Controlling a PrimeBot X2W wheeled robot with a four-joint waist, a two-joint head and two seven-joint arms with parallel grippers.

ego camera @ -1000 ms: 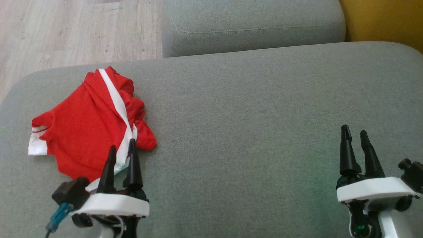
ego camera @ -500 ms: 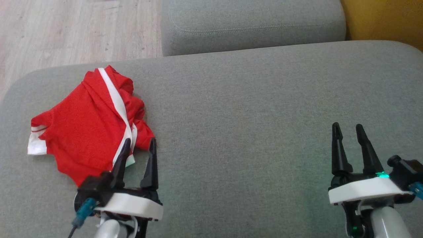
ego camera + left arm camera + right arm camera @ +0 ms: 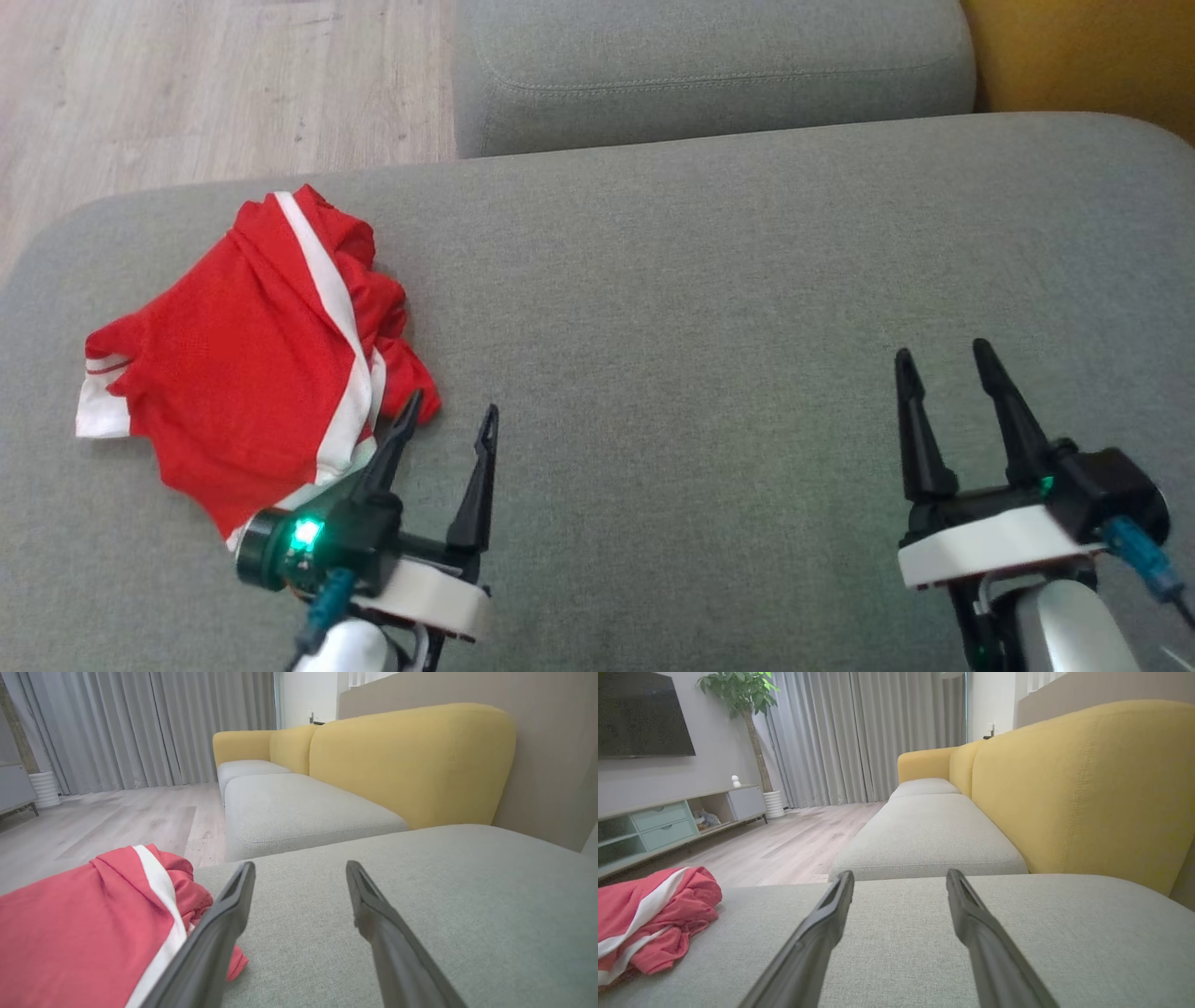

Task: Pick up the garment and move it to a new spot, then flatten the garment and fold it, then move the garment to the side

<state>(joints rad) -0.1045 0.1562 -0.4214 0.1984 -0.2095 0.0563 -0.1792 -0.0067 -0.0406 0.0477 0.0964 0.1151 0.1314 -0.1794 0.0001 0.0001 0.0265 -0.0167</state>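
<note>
A red garment [image 3: 233,364] with white stripes is seen lying crumpled on the grey sofa cushion [image 3: 700,280], at about 9 o'clock in the head view. The left end effector [image 3: 453,404] is found at 7 o'clock, spread wide and holding nothing, with one finger [image 3: 391,448] just beside the garment's edge. The right end effector [image 3: 941,350] is seen at 4 o'clock, well apart from the garment, spread wide and empty too.

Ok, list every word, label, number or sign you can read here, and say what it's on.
None can be read.
The red garment bears white stripes but no print.
The television screen is dark and blank.
The left end effector carries a green light but no lettering.
</note>
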